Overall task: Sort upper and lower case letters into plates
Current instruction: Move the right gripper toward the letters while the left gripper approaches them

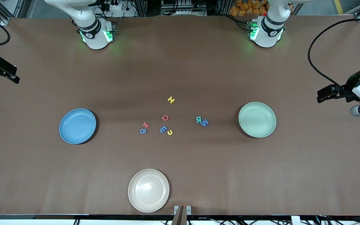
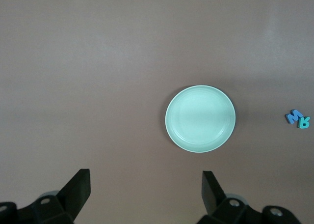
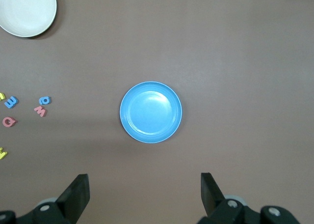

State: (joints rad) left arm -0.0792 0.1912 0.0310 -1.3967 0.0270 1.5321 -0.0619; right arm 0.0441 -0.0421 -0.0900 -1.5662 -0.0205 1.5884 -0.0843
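Eight small letters lie mid-table between the plates: a yellow H, a red Q, a red W, a blue letter, a blue E, a yellow letter, and a teal R touching a blue M. The sky-blue plate and the mint plate are both empty. My left gripper hangs open, high over the left arm's end of the table. My right gripper is open too, high over the right arm's end.
A glossy cream plate sits empty near the table's front edge, nearer to the front camera than the letters. A black cable loops over the table at the left arm's end.
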